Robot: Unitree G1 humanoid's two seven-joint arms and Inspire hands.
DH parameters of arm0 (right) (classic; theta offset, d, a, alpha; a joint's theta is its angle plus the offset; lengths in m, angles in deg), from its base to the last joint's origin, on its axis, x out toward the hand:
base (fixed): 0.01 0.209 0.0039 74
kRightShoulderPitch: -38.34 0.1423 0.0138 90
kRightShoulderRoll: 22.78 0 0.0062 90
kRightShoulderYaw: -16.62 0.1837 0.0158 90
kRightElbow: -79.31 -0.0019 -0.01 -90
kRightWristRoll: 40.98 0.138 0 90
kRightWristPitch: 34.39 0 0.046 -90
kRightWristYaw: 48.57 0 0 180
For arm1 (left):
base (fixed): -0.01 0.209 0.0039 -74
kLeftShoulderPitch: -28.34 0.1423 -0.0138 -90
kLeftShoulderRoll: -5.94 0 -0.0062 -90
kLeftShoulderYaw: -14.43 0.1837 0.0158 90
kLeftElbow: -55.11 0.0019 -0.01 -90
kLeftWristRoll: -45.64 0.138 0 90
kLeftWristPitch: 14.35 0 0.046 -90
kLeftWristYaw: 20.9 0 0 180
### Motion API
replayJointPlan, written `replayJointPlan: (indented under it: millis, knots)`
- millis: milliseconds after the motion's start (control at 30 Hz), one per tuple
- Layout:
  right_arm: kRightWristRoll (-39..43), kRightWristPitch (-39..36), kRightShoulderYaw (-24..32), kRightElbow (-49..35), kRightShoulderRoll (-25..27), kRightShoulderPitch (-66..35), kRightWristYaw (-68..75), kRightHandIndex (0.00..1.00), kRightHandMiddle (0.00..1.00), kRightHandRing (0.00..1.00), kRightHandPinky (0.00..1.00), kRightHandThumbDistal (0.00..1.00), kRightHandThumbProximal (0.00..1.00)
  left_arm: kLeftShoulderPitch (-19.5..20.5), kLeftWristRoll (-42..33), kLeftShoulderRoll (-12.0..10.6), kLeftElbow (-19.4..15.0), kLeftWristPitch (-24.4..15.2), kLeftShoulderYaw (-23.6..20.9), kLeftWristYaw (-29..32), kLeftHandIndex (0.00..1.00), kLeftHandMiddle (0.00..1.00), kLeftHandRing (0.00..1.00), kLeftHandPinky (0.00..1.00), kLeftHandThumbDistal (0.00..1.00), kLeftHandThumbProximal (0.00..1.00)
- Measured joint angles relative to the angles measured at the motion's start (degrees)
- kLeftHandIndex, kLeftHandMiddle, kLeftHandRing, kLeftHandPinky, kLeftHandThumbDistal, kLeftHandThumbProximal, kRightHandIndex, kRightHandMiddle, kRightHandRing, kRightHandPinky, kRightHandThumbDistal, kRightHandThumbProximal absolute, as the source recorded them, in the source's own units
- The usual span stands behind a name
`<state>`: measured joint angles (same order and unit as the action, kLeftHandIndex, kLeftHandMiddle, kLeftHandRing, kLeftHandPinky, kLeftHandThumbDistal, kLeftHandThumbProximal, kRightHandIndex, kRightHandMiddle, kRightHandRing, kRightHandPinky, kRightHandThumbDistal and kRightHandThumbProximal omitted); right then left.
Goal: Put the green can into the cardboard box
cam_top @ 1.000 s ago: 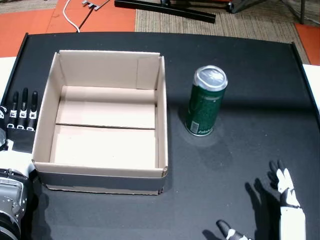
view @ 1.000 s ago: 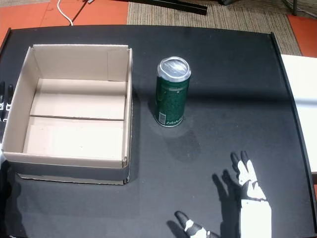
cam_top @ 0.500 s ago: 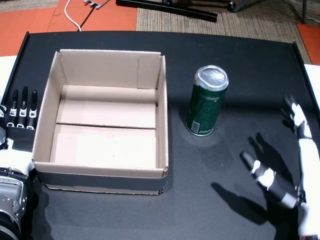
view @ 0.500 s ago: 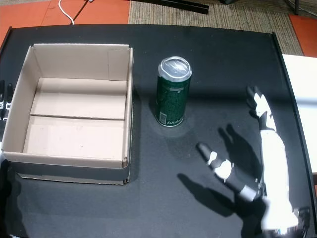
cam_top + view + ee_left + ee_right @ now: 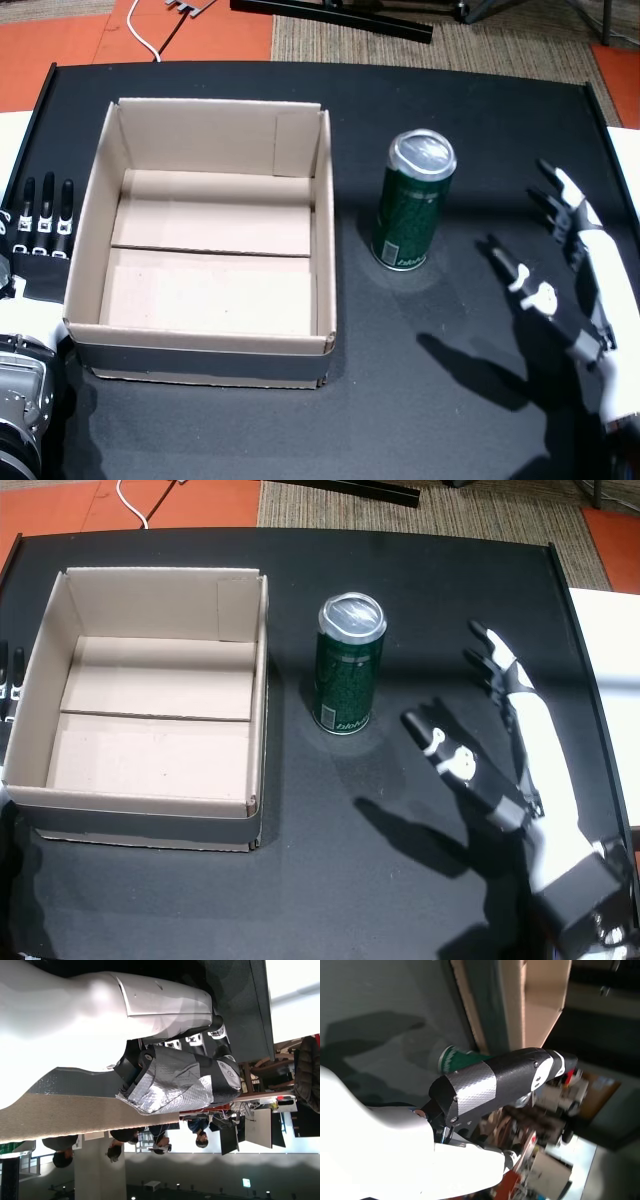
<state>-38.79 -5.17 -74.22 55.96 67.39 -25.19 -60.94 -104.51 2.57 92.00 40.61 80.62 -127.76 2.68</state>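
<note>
Right hand (image 5: 570, 270) beside green can (image 5: 412, 203)

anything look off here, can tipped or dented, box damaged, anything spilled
Nothing stands out. The green can stands upright and undented on the black table, just right of the cardboard box, which sits open and empty with its walls intact. No spill shows. The right hand is open beside the can, not touching it.

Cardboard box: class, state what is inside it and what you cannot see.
Inside the cardboard box only its bare floor flaps show; the green can stands outside. The near wall hides a strip of floor.
</note>
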Motion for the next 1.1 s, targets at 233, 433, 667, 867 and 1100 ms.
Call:
replayJointPlan:
  millis: [233,433,667,867,1100]
  knots:
    - [-1.16,7.16,1.05,2.99,-0.81,5.97,-6.46,0.91,0.97,0.97,1.0,1.0,0.59,-0.18,-0.01,-0.25,0.0,-0.1,-0.04,0.0,0.54,0.55,0.66,0.78,0.0,0.59]
    - [-6.31,12.09,-0.51,5.96,-0.74,9.45,-5.5,0.91,0.96,0.96,1.0,1.0,0.57,-0.66,0.01,-0.41,-0.05,-0.79,0.18,-1.12,0.51,0.53,0.65,0.77,0.0,0.59]
    - [-8.26,15.24,-0.52,7.46,-1.05,11.22,-5.17,0.91,0.96,0.96,1.0,1.0,0.59,-0.69,0.0,-0.38,-0.06,-0.9,0.26,-1.26,0.53,0.53,0.64,0.78,0.0,0.58]
    - [-8.43,16.22,-0.34,8.24,-1.29,11.33,-5.78,0.92,0.96,0.96,1.0,1.0,0.6,-0.6,-0.07,-0.38,-0.05,-0.87,-0.03,-0.89,0.53,0.54,0.64,0.77,0.0,0.58]
    - [-9.25,17.2,-0.07,8.51,-1.59,11.75,-5.42,0.93,0.97,0.96,1.0,1.0,0.61,-0.44,-0.08,-0.25,-0.05,-0.77,-0.11,-0.6,0.51,0.53,0.64,0.77,0.0,0.57]
